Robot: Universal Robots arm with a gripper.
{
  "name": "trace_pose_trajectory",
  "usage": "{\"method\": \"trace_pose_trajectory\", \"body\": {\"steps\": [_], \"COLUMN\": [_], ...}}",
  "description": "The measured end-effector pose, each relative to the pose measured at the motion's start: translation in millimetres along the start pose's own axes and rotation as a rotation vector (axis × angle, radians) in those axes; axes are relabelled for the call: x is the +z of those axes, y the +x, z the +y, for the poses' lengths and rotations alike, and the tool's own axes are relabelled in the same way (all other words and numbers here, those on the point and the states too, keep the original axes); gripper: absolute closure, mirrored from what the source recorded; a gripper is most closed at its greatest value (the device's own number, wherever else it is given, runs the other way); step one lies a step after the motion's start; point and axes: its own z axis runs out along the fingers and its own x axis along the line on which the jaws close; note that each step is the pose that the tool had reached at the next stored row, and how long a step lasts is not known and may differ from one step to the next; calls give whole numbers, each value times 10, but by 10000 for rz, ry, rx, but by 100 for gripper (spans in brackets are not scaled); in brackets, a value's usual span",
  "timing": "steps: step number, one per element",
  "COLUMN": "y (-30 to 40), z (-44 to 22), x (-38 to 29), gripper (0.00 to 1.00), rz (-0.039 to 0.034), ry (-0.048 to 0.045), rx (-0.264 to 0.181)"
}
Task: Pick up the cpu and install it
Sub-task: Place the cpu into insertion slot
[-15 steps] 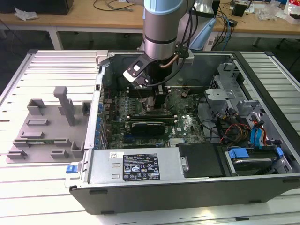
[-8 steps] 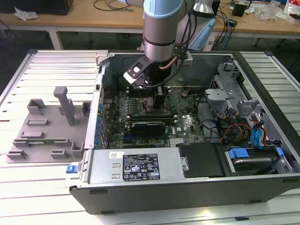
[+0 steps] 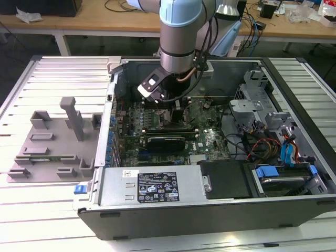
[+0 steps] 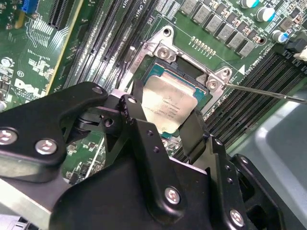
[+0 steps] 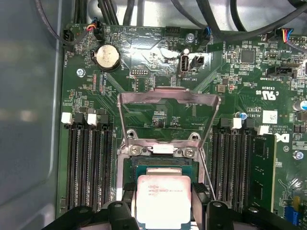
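The cpu (image 5: 162,201), a thin square chip with a silver metal top, sits between the two black fingers (image 5: 126,203) of my gripper (image 5: 163,203), which is shut on its opposite edges. It hangs directly over the open socket (image 5: 163,165) on the green motherboard (image 5: 158,48), offset slightly so a strip of the socket shows past the cpu's edge. The socket's metal load plate (image 5: 168,98) stands flipped up. In the second wrist view the cpu (image 4: 170,105) lies just above the socket frame (image 4: 165,52). In the exterior view the gripper (image 3: 173,107) reaches down into the computer case (image 3: 210,210).
A thin lever wire (image 4: 268,92) runs beside the socket. Memory slots (image 5: 88,163) flank it on both sides. A grey fixture tray (image 3: 52,142) lies outside the case on the exterior view's left. The power supply (image 3: 152,186) and drive cage (image 3: 283,173) fill the case's near side.
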Motion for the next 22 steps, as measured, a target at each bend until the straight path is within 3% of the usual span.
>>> {"method": "trace_pose_trajectory", "body": {"steps": [7, 22], "y": [23, 23], "z": [0, 3], "x": [48, 76], "gripper": [45, 45], "rz": [-3, -6], "ry": [3, 2], "rx": [57, 101]}}
